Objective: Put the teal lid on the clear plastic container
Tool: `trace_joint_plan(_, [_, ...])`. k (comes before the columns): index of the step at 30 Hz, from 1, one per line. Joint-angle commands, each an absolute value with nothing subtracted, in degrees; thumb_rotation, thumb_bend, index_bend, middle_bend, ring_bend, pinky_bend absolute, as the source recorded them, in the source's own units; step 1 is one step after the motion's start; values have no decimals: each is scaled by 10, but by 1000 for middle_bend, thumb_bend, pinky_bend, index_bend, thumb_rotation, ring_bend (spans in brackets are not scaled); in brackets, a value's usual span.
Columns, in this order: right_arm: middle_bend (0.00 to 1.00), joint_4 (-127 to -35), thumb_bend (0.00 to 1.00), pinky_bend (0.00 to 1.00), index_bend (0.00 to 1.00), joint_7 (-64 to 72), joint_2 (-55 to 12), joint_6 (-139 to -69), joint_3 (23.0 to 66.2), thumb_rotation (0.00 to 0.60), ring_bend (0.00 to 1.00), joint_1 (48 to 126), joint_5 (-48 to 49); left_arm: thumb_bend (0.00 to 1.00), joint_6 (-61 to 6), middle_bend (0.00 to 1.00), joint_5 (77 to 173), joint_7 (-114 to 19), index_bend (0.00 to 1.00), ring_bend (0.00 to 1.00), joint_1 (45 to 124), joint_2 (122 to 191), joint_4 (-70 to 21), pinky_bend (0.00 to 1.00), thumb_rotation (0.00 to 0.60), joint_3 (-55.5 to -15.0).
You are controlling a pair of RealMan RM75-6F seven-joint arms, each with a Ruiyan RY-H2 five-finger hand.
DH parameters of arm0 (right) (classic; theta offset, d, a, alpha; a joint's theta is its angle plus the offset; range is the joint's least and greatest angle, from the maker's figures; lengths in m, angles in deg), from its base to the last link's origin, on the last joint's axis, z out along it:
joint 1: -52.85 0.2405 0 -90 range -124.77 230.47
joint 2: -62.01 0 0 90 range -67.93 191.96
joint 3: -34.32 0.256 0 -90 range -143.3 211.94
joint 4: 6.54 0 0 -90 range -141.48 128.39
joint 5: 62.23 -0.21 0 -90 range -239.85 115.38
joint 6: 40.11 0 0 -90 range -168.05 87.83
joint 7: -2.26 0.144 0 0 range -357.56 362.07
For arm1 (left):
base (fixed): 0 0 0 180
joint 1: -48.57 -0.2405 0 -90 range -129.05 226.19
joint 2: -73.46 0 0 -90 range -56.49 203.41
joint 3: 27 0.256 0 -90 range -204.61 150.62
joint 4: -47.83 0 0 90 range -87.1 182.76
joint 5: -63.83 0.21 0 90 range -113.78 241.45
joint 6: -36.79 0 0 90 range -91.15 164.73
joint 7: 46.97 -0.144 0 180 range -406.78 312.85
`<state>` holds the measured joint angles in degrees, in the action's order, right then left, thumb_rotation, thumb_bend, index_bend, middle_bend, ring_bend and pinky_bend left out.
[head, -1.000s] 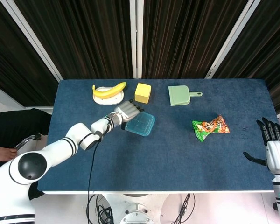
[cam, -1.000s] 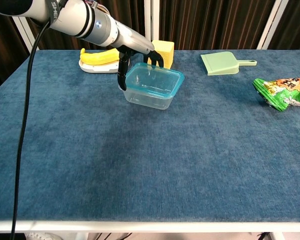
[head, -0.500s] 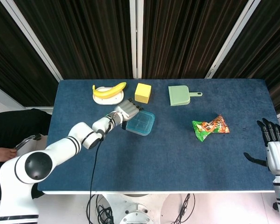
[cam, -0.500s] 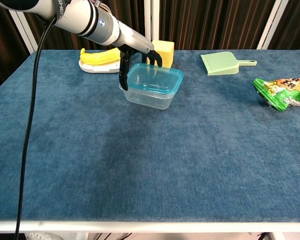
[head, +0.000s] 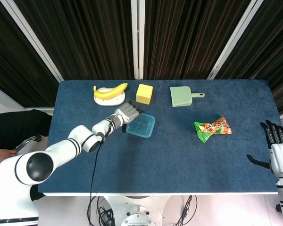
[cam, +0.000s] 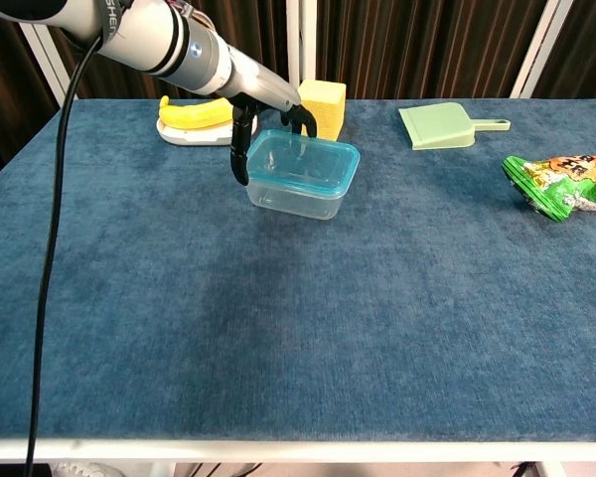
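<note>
My left hand [cam: 270, 111] is opening at the lid's [cam: 303, 162] far-left edge, fingers curled over it; the lid sits on the container [cam: 296, 197], long axis left-right. My right hand [head: 274, 141] rests spread, empty.

The left arm reached from the near left corner of the table [head: 75, 179] toward its far middle, white links banded in black. Its left hand [head: 128, 112] was turned palm-down, dark fingers [cam: 240, 149] curled downward and spread. The right hand [head: 275, 141] stood off the table's right edge, fingers apart and pointing up, holding nothing.
</note>
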<state>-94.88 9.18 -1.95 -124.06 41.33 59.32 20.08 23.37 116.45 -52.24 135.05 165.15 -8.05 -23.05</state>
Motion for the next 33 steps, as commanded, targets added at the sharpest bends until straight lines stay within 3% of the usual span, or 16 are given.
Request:
trace_joint_plan(1, [0,-949,31,0,0,92,-19,-1242,413,600,0,593,201,190,226,45,1153,-528,53,3,1355,1651,-85,44,561,-223])
trace_joint_plan(7, [0,-949,37,0,0,94,-17,-1246,413,600,0,589,203,155,207,0,1122,-536,4,0,1362,1638,-109,41,553,-213])
trace_joint_plan(13, [0,-948,37,0,0,98,-15,-1250,412,600,0,587,207,111,134,0,1096,-557,0,0,1350,1607,-168,34,550,-211])
trace_joint_plan(15, [0,-948,38,0,0,99,-15,-1252,412,600,0,586,209,93,95,8,1089,-564,25,0,1338,1594,-199,35,548,-216])
trace_joint_plan(19, [0,-946,38,0,0,102,-15,-1253,411,600,0,586,211,49,46,113,1081,-586,155,0,1317,1580,-246,45,504,-220])
trace_joint_plan(33, [0,-947,38,0,0,102,-17,-1252,411,600,0,585,213,29,60,144,1011,-674,182,0,1316,1624,-228,48,485,-203])
